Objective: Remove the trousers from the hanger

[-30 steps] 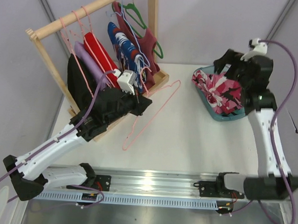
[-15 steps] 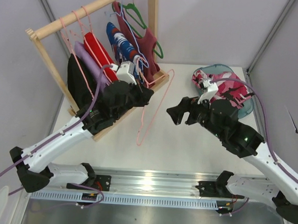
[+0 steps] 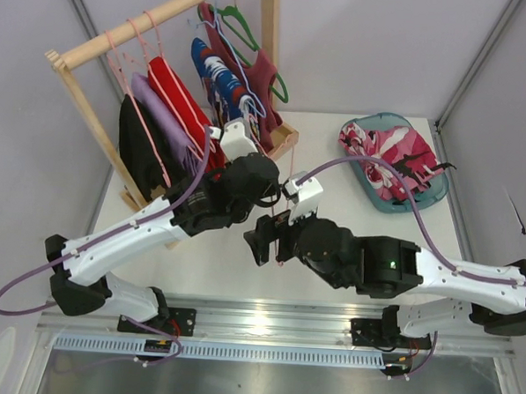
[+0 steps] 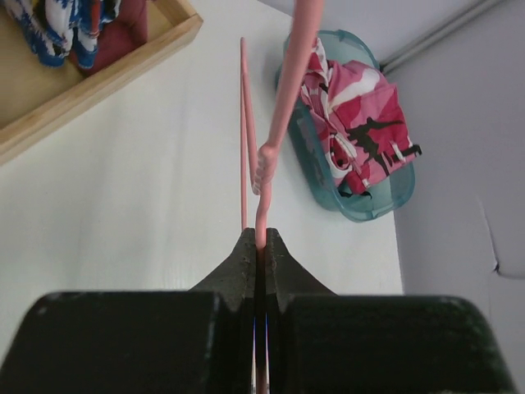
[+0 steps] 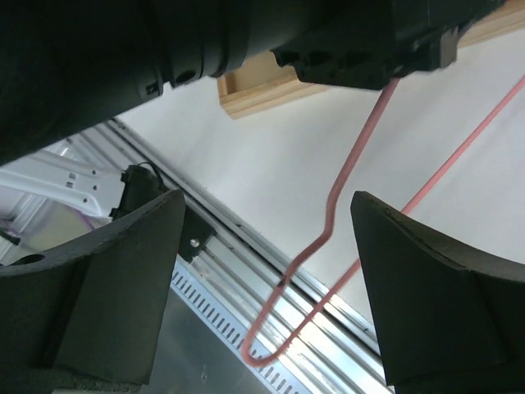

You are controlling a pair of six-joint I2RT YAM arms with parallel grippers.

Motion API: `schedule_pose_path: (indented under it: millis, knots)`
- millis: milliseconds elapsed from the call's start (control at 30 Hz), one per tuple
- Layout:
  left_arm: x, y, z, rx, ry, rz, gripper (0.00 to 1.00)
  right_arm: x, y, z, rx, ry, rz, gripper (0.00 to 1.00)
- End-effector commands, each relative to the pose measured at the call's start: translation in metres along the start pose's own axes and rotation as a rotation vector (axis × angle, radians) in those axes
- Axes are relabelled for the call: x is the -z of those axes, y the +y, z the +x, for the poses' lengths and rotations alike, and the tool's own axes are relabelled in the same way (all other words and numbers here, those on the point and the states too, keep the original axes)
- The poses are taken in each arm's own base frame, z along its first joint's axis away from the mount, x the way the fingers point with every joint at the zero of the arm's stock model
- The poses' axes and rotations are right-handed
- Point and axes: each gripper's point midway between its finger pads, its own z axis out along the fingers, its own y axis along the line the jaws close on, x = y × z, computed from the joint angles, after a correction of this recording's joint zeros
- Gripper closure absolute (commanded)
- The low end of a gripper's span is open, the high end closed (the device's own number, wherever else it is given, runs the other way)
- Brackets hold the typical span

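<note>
- Left gripper point(image 4: 260, 238): jaws clamped tight on the hanger point(image 4: 261, 209), pinching the thin pink wire just below its twisted neck.
- The hanger is bare, with no cloth on it. It is held up over the middle of the table point(image 3: 223, 279), just in front of the wooden rack point(image 3: 76, 55).
- Right gripper point(image 5: 267, 246): jaws spread wide and holding nothing.
- Right wrist view: a bent stretch of the hanger wire runs through the gap between the two fingers point(image 5: 123, 279) and touches neither.
- Top view: both grippers are close together at table centre, the right one just below the left.
- The trousers point(image 3: 389, 155) lie bunched in the teal basket point(image 3: 369, 189) at the far right of the table, well apart from the hanger and both grippers.
- The rack holds other garments on hangers: red, lilac, black and a blue pattern.
</note>
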Motion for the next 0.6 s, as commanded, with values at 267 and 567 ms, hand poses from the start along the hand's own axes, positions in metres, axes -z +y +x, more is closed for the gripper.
schedule_pose_path:
  millis: [267, 567]
  knots:
    - [0.012, 0.018, -0.012, 0.179, -0.027, -0.113, 1.0, 0.0, -0.034, -0.01, 0.157, -0.079, 0.286, 0.2]
    - [0.018, 0.016, -0.007, 0.199, 0.051, -0.212, 1.0, -0.012, -0.032, -0.003, 0.343, -0.063, 0.297, 0.44]
